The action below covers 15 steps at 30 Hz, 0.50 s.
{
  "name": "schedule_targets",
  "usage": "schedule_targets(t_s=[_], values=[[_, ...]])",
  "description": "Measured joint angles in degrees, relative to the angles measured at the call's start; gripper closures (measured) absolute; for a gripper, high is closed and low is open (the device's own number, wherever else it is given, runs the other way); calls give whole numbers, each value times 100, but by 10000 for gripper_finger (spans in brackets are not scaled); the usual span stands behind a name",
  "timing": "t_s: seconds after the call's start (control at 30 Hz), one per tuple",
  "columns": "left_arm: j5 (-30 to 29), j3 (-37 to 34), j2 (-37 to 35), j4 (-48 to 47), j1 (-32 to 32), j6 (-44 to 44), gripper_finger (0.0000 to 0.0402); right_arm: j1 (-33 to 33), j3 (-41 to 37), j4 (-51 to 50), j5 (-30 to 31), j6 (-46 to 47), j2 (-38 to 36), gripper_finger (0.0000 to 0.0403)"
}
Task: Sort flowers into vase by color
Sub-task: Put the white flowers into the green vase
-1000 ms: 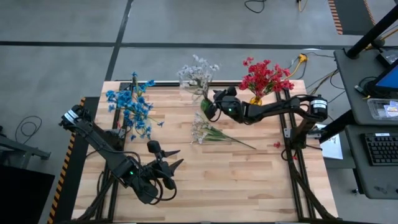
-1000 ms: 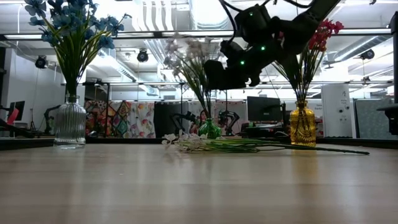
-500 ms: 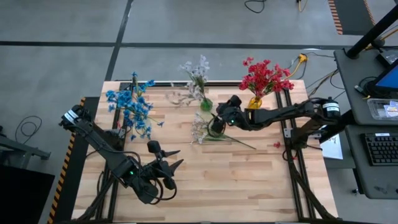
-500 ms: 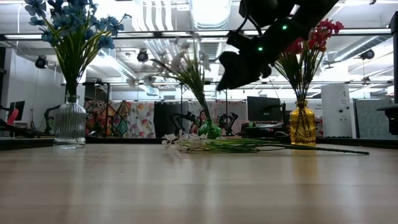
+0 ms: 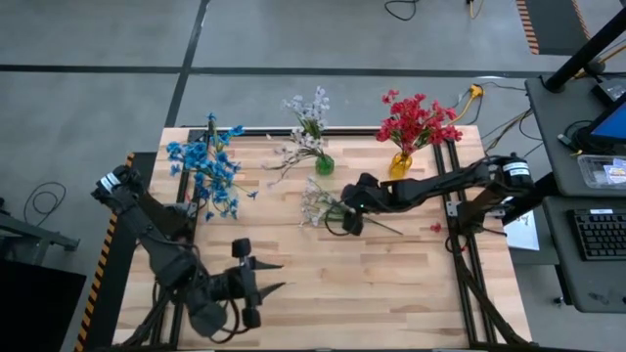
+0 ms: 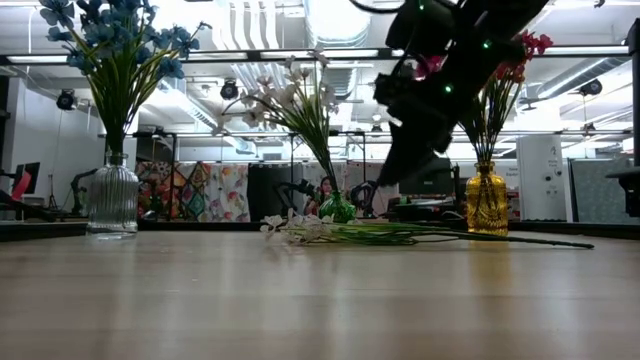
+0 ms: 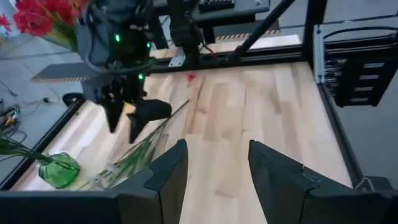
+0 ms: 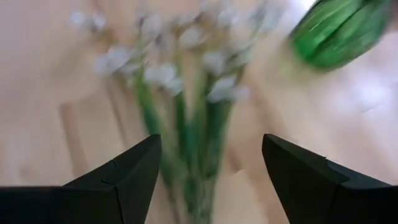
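Note:
A loose white spray (image 5: 319,204) lies flat on the table's middle, its green stems (image 5: 377,223) running toward the right. My right gripper (image 5: 344,217) is open and hovers just above those stems; in the right wrist view its fingers stand either side of the white spray (image 8: 186,112) without touching. From the low view the right gripper (image 6: 388,198) hangs a little above the white spray (image 6: 330,232). More white flowers (image 5: 308,122) stand in a green vase (image 5: 324,164). Blue flowers (image 5: 207,168) and red flowers (image 5: 416,121) stand in their own vases. My left gripper (image 5: 274,276) waits open near the table's near edge.
Along the far edge stand a clear glass vase (image 6: 112,197) with the blue flowers, the green vase (image 6: 337,208) and a yellow vase (image 6: 487,200) with the red ones. A small red bit (image 5: 435,228) lies near the right edge. Bare wood stretches across the near half.
My right gripper has come away from the green vase, moving toward the near edge and down, and now hangs over the lying spray's stems. The white flowers in the green vase have swayed and lean more to the left. My left gripper has shifted slightly toward the near edge.

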Motion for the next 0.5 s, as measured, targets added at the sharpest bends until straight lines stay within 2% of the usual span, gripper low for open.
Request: schedule_targets(t_s=[0.1, 0.23, 0.5], values=[[-232, 4, 2, 5, -200, -12, 247, 35, -47, -99, -365, 202, 154, 134], [-534, 7, 0, 6, -396, -12, 247, 80, -72, -543, -379, 473, 367, 141], [-593, 116, -2, -8, -514, -12, 247, 76, -117, -704, -384, 616, 735, 160]])
